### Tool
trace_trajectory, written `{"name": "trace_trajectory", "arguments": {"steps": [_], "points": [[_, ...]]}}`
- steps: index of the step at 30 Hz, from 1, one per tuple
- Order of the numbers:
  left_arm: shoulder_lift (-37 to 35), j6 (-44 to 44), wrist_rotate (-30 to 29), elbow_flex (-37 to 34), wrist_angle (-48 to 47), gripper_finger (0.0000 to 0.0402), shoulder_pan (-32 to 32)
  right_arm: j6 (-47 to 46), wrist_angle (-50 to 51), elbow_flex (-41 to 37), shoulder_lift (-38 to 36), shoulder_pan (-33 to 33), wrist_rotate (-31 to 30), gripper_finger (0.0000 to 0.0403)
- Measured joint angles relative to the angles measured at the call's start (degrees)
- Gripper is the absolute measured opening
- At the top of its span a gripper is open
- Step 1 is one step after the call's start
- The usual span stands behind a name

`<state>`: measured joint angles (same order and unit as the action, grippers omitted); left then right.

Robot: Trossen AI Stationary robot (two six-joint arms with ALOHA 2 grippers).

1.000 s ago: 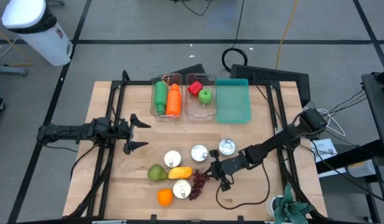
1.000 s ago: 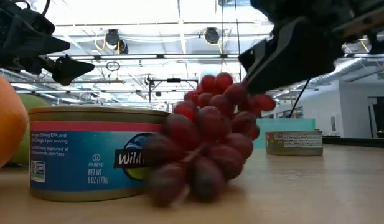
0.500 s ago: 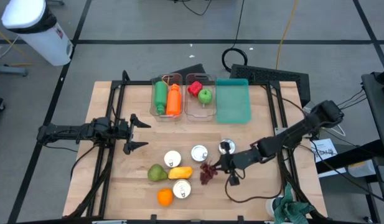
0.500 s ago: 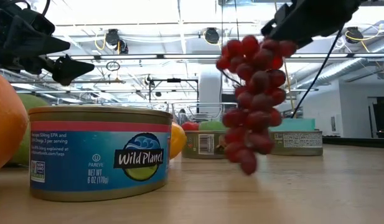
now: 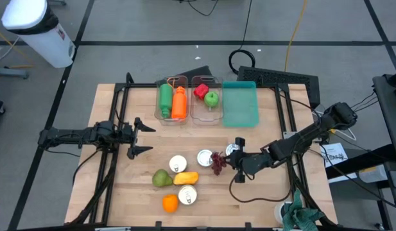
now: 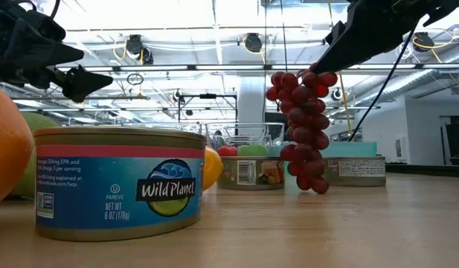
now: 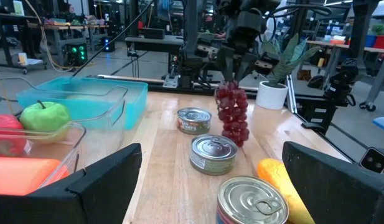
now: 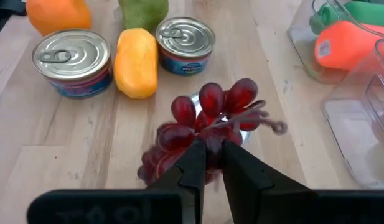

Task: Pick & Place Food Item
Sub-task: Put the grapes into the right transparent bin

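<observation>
Right gripper [image 8: 209, 163] pinching grapes [image 8: 204, 121] aloft

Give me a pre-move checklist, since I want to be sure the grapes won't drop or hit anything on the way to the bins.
1. Grip: right gripper shut on the grape bunch at its top: ok.
2. Lift: in the low view the bunch hangs clear of the table: ok.
3. Path height: the lowest grapes hang well below the tops of the cans nearby; at this height they would not clear them.
4. Fruit bin: holds a green apple and a red item, with bare room at its near end: ok.
5. Left gripper open, parked at the table's left, away from the route: ok.
</observation>
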<state>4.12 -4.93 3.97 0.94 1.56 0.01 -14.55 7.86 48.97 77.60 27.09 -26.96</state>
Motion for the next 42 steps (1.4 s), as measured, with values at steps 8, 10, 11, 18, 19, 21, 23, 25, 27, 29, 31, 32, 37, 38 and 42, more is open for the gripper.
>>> {"name": "trace_trajectory", "arguments": {"steps": [8,10,11,18,19,21,23,25,27,29,31,32,37,38,42], "points": [[0.0,0.0,0.0,0.0,0.0,0.0399,0.0,0.0,0.0,0.0,0.0,0.0,0.0,0.0038],[0.0,0.0,0.0,0.0,0.0,0.0399,0.0,0.0,0.0,0.0,0.0,0.0,0.0,0.0038],[0.0,0.0,0.0,0.0,0.0,0.0399,0.0,0.0,0.0,0.0,0.0,0.0,0.0,0.0038],[0.0,0.0,0.0,0.0,0.0,0.0399,0.0,0.0,0.0,0.0,0.0,0.0,0.0,0.0038],[0.0,0.0,0.0,0.0,0.0,0.0399,0.0,0.0,0.0,0.0,0.0,0.0,0.0,0.0038],[0.0,0.0,0.0,0.0,0.0,0.0399,0.0,0.1,0.0,0.0,0.0,0.0,-0.1,0.0038],[0.0,0.0,0.0,0.0,0.0,0.0399,0.0,0.1,0.0,0.0,0.0,0.0,-0.2,0.0038],[0.0,0.0,0.0,0.0,0.0,0.0399,0.0,0.1,0.0,0.0,0.0,0.0,-0.2,0.0038],[0.0,0.0,0.0,0.0,0.0,0.0399,0.0,0.1,0.0,0.0,0.0,0.0,-0.2,0.0038],[0.0,0.0,0.0,0.0,0.0,0.0399,0.0,0.2,0.0,0.0,0.0,0.0,-0.2,0.0038],[0.0,0.0,0.0,0.0,0.0,0.0399,0.0,0.2,0.2,0.0,0.0,0.0,-0.5,0.0038],[0.0,0.0,0.0,0.0,0.0,0.0399,0.0,0.2,0.2,0.0,0.0,0.0,-1.2,0.0038],[0.0,0.0,0.0,0.0,0.0,0.0399,0.0,0.2,1.9,0.0,0.0,0.0,-5.7,0.0038],[0.0,0.0,0.0,0.0,0.0,0.0399,0.0,0.2,2.0,0.0,0.0,0.0,-6.5,0.0038],[0.0,0.0,0.0,0.0,0.0,0.0399,0.0,0.2,2.1,0.0,0.0,0.0,-9.0,0.0038]]}}
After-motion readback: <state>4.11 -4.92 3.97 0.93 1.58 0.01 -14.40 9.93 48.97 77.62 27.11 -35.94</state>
